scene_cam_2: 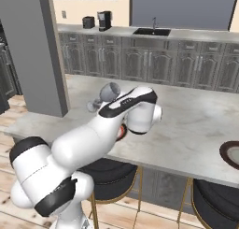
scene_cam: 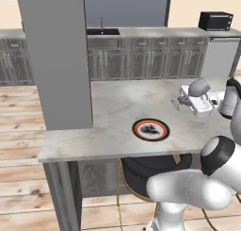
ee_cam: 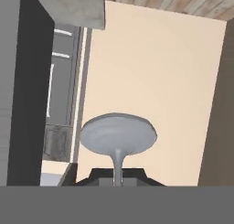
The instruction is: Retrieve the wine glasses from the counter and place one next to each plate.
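Note:
My gripper [scene_cam: 185,101] is shut on the thin stem of a clear wine glass [scene_cam: 198,87], held tilted on its side a little above the marble counter [scene_cam: 117,107]. The red-orange rimmed plate [scene_cam: 150,129] lies on the counter, left of and nearer than the gripper. From the right, the glass [scene_cam_2: 109,91] pokes out left of my hand, and my arm hides most of that plate [scene_cam_2: 123,131]. A dark brown rimmed plate [scene_cam_2: 231,153] sits at the far right edge. In the hand view the stem [ee_cam: 118,166] rises between my fingertips [ee_cam: 98,176].
A tall grey pillar [scene_cam: 56,60] stands on the counter's left end. Black stools [scene_cam: 146,166] are tucked under the near edge. Behind are dark cabinets with a sink [scene_cam: 102,31], a toaster oven [scene_cam: 215,20] and a coffee machine [scene_cam_2: 104,20].

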